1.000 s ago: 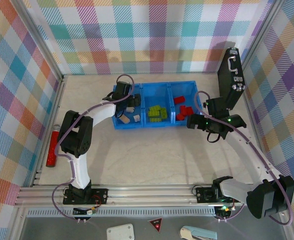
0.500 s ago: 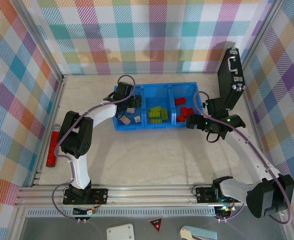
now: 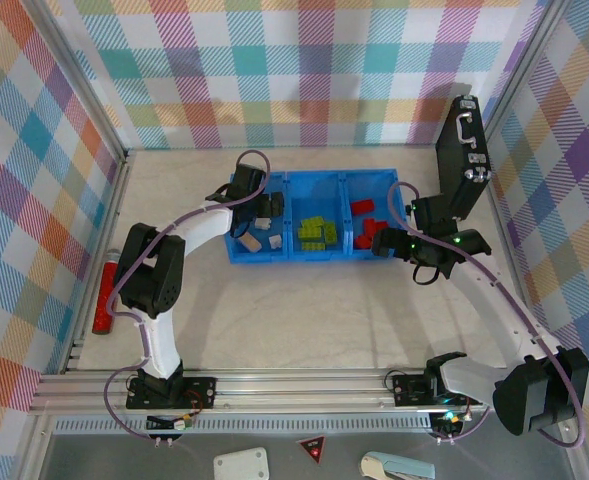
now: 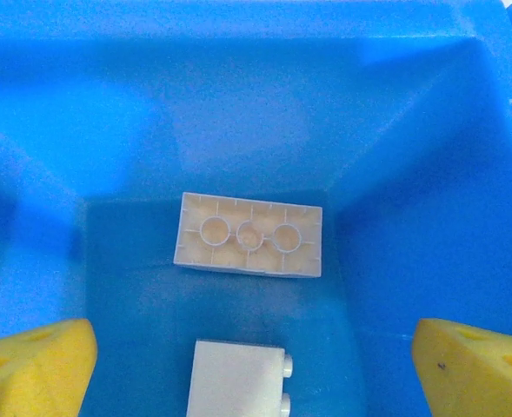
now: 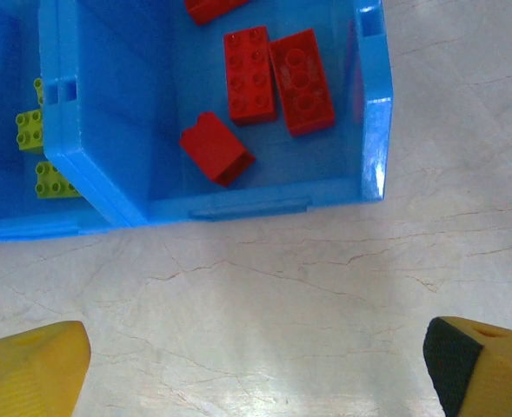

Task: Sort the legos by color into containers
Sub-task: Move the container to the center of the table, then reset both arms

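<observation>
**Top camera:** The blue bin point(image 3: 314, 252) sits toward the far edge of the surface point(image 3: 294, 310). Every brick you can see lies in it by colour: tan bricks point(image 3: 264, 232) in the left compartment, green bricks point(image 3: 314, 230) in the middle, red bricks point(image 3: 366, 225) in the right. Your left pincer point(image 3: 251, 200) hangs over the left compartment. Your right pincer point(image 3: 382, 243) hovers at the bin's near right corner.

**Left wrist camera:** You look straight down into the tan compartment. The yellow pads point(image 4: 34, 365) are spread wide with nothing between them. One tan brick lies upside down on the compartment floor and a second lies just nearer, neither touched.

**Right wrist camera:** The yellow pads point(image 5: 29, 365) stand wide apart and empty above bare surface, just outside the bin wall. The red bricks lie inside, and the green ones lie beyond the divider.

The step in hand reads as the tail of a drop-off, and the sort looks all but done. Your next move calls for a close of the left pincer over the tan compartment. Then scan the surface for any stray brick.
</observation>
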`<action>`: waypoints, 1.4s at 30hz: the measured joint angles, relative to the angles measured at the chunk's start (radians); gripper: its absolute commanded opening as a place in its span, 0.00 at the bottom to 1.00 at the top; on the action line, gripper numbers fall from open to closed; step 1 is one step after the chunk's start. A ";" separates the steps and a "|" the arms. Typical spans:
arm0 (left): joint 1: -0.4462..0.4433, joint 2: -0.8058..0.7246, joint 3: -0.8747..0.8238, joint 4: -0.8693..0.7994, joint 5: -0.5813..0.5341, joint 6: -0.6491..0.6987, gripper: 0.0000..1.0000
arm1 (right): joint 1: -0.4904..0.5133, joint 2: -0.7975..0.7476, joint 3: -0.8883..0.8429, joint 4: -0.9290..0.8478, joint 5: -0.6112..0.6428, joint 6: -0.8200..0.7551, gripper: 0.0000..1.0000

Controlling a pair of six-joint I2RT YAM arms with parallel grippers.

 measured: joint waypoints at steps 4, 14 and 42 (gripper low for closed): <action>0.000 -0.007 0.000 -0.020 0.037 0.010 0.00 | 0.000 0.002 0.000 0.001 -0.006 0.001 1.00; 0.003 -0.017 0.027 -0.100 0.157 -0.005 0.00 | 0.000 0.057 -0.023 0.056 -0.121 -0.007 0.84; 0.121 -0.218 0.096 -0.313 0.200 -0.042 0.45 | -0.013 0.071 0.034 0.084 0.019 -0.071 0.94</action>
